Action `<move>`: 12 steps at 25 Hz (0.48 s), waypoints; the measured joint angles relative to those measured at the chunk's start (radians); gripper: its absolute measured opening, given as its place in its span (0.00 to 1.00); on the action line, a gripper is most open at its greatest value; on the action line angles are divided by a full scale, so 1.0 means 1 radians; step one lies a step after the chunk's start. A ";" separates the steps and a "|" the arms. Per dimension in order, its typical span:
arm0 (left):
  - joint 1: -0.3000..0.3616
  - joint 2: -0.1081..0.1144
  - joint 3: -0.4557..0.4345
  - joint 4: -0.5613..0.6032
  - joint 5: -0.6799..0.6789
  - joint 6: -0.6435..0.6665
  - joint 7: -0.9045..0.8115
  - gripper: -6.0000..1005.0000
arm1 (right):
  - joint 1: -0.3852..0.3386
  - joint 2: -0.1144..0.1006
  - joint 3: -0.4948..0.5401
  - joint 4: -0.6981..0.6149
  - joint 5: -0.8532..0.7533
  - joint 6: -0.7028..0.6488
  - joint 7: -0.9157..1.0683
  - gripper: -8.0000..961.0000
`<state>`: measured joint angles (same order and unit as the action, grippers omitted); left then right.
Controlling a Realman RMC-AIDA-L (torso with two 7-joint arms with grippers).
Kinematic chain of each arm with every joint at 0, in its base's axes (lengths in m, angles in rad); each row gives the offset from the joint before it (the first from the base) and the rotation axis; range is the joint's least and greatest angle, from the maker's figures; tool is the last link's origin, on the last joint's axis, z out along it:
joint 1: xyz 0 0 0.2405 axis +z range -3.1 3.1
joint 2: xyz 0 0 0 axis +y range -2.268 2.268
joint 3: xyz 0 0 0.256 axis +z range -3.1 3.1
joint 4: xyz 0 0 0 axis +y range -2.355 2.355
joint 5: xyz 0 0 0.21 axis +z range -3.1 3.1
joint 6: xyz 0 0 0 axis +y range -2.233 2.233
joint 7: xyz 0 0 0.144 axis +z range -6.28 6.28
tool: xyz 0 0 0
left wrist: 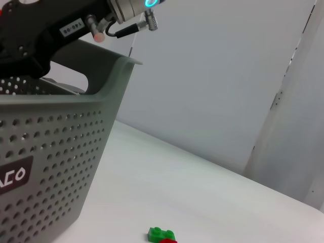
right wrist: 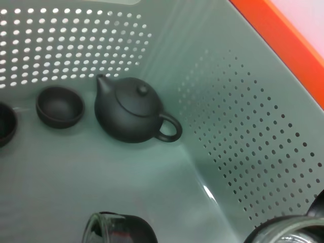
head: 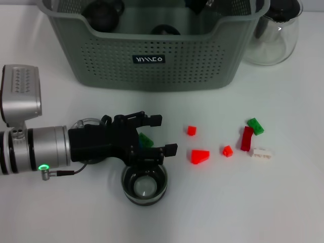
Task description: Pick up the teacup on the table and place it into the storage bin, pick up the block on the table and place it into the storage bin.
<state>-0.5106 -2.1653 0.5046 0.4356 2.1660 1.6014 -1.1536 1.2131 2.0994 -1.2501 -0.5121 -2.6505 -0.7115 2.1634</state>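
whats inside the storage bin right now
Inside the storage bin: a dark teapot, a dark teacup beside it, and glassware cut off at the picture's edge. The bin's other contents cannot be seen.

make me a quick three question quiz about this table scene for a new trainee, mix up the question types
1. True or false: the left gripper is reaching over the glass teacup on the table.
2. Multiple choice: what dark item lies inside the storage bin, as the right wrist view shows?
A. a dark teapot
B. a spoon
C. a sponge
3. Short answer: what colour is the small block lying farthest toward the robot's right?

Key
1. True; its open fingers are just above the cup's far rim.
2. A; a small dark cup sits beside it.
3. White; it lies next to the dark red block.
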 joint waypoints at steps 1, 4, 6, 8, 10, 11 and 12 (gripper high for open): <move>0.001 0.000 0.000 0.000 0.000 0.000 0.000 0.89 | 0.000 0.000 -0.002 0.000 -0.001 -0.003 0.001 0.07; 0.004 0.000 0.000 0.000 0.000 0.000 0.000 0.89 | 0.000 0.000 -0.002 0.000 -0.004 -0.004 0.001 0.11; 0.006 -0.001 0.000 0.000 0.000 0.000 0.000 0.89 | 0.000 0.001 -0.002 0.000 -0.005 -0.005 0.001 0.14; 0.007 -0.001 0.000 0.000 0.000 0.000 0.000 0.89 | -0.001 0.001 -0.002 -0.001 -0.005 -0.007 0.001 0.18; 0.007 -0.001 0.000 0.000 0.000 0.000 0.000 0.89 | -0.001 0.001 -0.003 -0.003 -0.005 -0.008 0.001 0.21; 0.007 -0.001 0.000 0.000 0.000 0.000 0.000 0.89 | -0.002 0.001 -0.003 -0.004 -0.005 -0.008 0.001 0.24; 0.007 -0.001 0.000 0.000 0.000 0.000 0.000 0.89 | -0.002 0.001 -0.003 -0.006 -0.005 -0.008 0.001 0.26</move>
<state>-0.5031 -2.1660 0.5047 0.4356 2.1660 1.6014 -1.1535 1.2116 2.1000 -1.2532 -0.5180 -2.6554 -0.7195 2.1645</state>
